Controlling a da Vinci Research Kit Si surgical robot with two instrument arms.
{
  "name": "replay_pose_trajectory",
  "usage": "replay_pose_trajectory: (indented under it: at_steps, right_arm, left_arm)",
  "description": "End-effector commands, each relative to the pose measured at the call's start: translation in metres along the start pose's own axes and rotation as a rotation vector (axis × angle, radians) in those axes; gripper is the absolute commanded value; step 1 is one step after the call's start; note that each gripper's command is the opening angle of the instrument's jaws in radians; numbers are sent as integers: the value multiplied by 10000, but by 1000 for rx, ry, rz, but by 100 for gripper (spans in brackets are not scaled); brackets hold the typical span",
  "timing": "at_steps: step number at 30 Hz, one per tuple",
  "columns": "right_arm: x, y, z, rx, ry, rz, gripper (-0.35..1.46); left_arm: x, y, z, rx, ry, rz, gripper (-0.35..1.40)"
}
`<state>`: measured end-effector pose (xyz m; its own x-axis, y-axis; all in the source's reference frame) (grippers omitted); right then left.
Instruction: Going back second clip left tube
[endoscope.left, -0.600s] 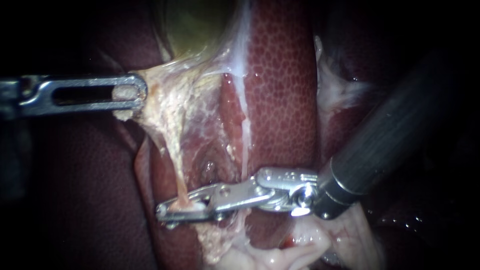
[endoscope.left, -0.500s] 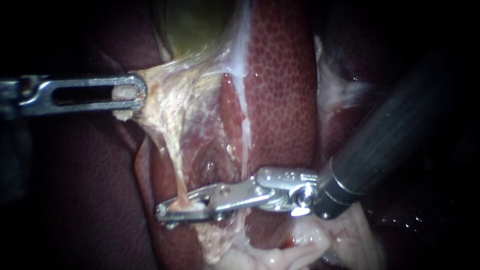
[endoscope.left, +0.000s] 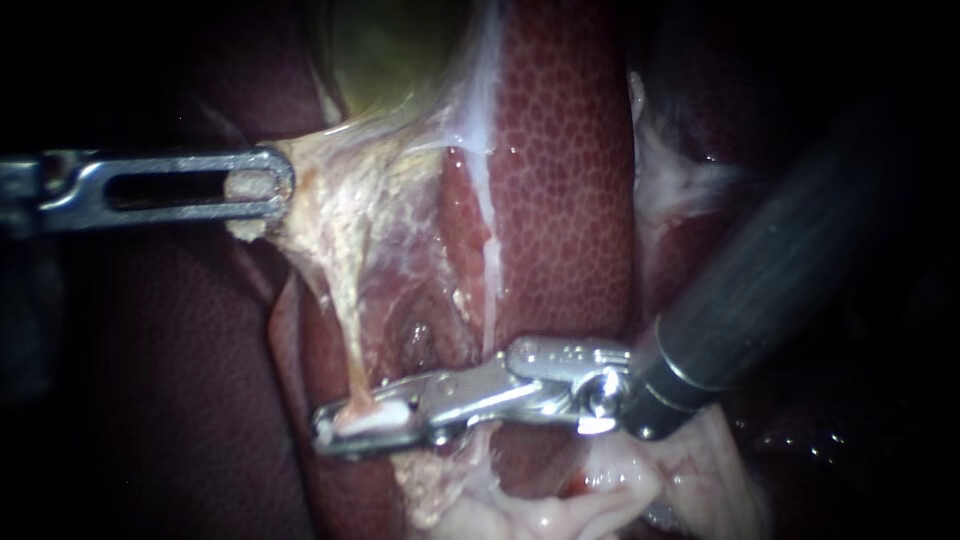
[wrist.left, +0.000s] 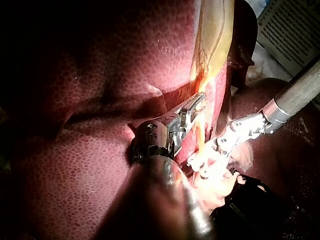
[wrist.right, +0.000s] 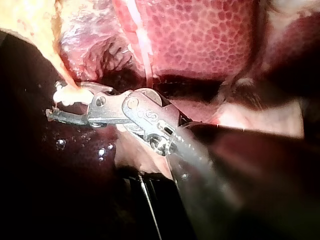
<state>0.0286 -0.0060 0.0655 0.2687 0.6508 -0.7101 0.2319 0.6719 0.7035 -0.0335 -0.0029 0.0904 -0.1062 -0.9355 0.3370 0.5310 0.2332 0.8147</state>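
R instrument (endoscope.left: 323, 428) jaws looser on clip (endoscope.left: 378, 414).

Bkgd is scant. Endoscope view: light is one broad, soft pool over the middle of the view. Behind the left instrument (endoscope.left: 283, 187) & above the right shaft it drops to black.

Left wrist view: strong warm light ahead of the left instrument, deep shadow beside its shaft. Past the right instrument's shaft, well apart from its jaws, lies a printed sheet (wrist.left: 289, 31) w/ grey lines of text, too small to read. A pale scrap (wrist.left: 256, 6) sits just beside it, cloth or paper, can't tell. Under the right jaws, beside the left shaft, is a glossy black block (wrist.left: 252, 200).

Right wrist view: all dark under the instrument, w/ one thin wire (wrist.right: 149, 210) below its shaft.
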Motion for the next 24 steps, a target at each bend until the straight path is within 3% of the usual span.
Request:
replay_pose_trajectory:
  at_steps: [1, 14, 24]
  right_arm:
    - [1, 2, 1, -16, 19, -8, 60]
    - [14, 8, -43, -38, 27, -38, 60]
    - [29, -4, -100, -50, 32, -59, 60]
  left_arm:
    - [0, 0, 0, 0, 0, 0, -35]
    - [0, 0, -1, 0, 0, 0, -35]
    - [0, 1, -2, 1, 0, 0, -35]
